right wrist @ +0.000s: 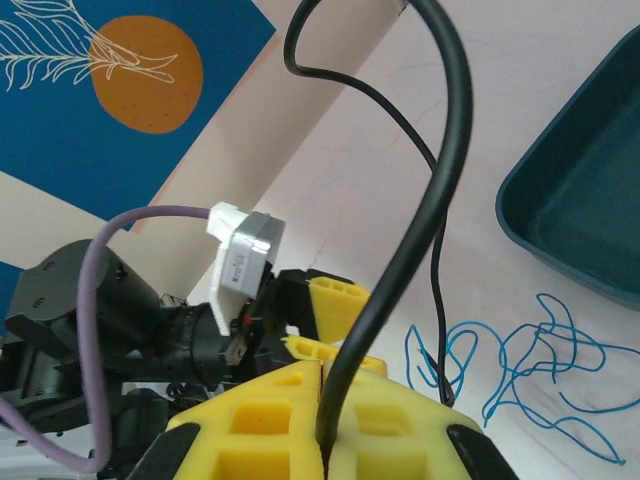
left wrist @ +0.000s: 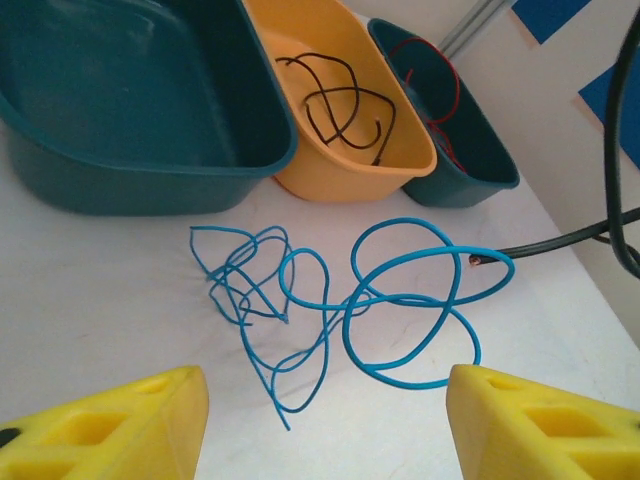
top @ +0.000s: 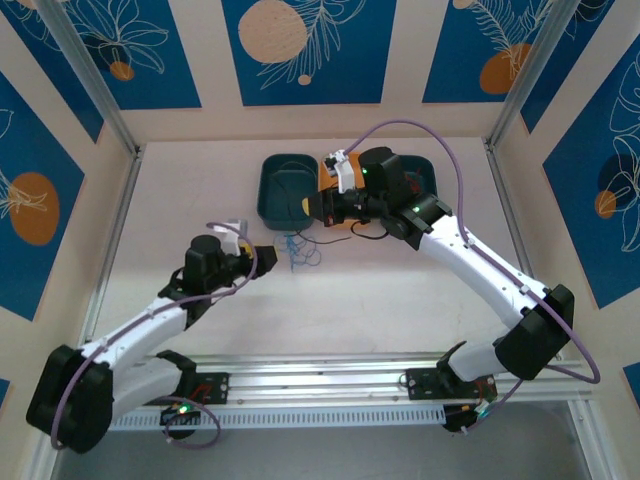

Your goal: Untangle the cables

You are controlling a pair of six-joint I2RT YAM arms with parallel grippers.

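A tangle of thin blue cable (left wrist: 340, 300) lies on the white table in front of the bins, also visible as blue cable (top: 298, 252) from above. My left gripper (left wrist: 325, 388) is open; its yellow fingers (left wrist: 110, 420) flank the near edge of the tangle with nothing between them. My right gripper (right wrist: 325, 392) is shut on a thick black cable (right wrist: 440, 200), which rises from the jaws, arches over and hangs down to the table beside the blue cable (right wrist: 530, 360). The black cable (left wrist: 560, 240) reaches in from the right, its tip at the blue loop. My left gripper (top: 266, 255) faces my right gripper (top: 330, 208).
Three bins stand side by side behind the tangle: a large teal bin (left wrist: 130, 100), an orange bin (left wrist: 345, 165) holding a dark brown wire (left wrist: 340, 100), and a smaller teal bin (left wrist: 470, 170) holding a red wire (left wrist: 440, 85). Walls enclose the table.
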